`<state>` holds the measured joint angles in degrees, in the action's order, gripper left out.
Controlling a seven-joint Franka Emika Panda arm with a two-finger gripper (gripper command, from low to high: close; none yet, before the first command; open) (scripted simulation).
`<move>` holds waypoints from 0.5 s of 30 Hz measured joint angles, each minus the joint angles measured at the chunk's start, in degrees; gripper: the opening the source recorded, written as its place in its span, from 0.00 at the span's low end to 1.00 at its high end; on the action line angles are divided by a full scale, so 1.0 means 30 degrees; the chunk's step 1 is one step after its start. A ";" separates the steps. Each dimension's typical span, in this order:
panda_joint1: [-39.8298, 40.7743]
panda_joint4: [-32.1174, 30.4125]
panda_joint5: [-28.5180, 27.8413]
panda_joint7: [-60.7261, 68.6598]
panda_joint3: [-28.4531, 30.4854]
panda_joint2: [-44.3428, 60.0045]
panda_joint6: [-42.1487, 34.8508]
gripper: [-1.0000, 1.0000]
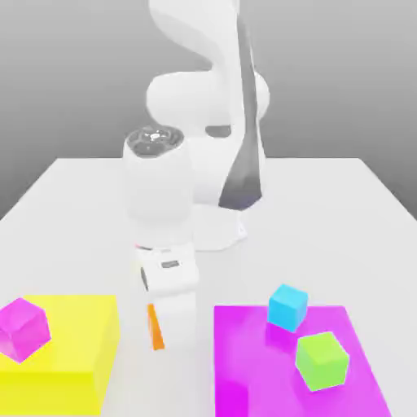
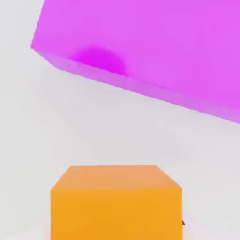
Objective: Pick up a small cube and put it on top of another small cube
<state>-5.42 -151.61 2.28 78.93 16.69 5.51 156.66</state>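
The small cube is plain orange and is held above the white table between the two slabs, mostly hidden behind my hand in the exterior view. In the hand view the small cube lies close under the camera, centred in the grip. My gripper is raised above the table and shut on it. The other small cube, magenta-pink, rests on the yellow slab at the exterior view's left, well apart from the gripper.
A flat magenta slab lies at the exterior view's right and carries a cyan cube and a green cube. The same magenta slab shows in the hand view. The robot base stands behind.
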 joint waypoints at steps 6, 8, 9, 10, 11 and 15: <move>0.1454 0.1936 -0.0664 0.4276 0.0675 -0.0397 -0.2318 0.00; 0.1915 0.2587 -0.0767 0.5793 0.0863 -0.0532 -0.3091 0.00; 0.2141 0.2912 -0.0803 0.6563 0.0953 -0.0601 -0.3477 0.00; 0.2363 0.3237 -0.0828 0.7341 0.1043 -0.0669 -0.3862 0.00; 0.2588 0.3563 -0.0845 0.8124 0.1127 -0.0738 -0.4248 0.00; 0.3439 0.4863 -0.0839 1.1313 0.1488 -0.1010 -0.5791 0.00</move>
<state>4.89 -137.02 -0.24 112.87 21.15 2.48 139.29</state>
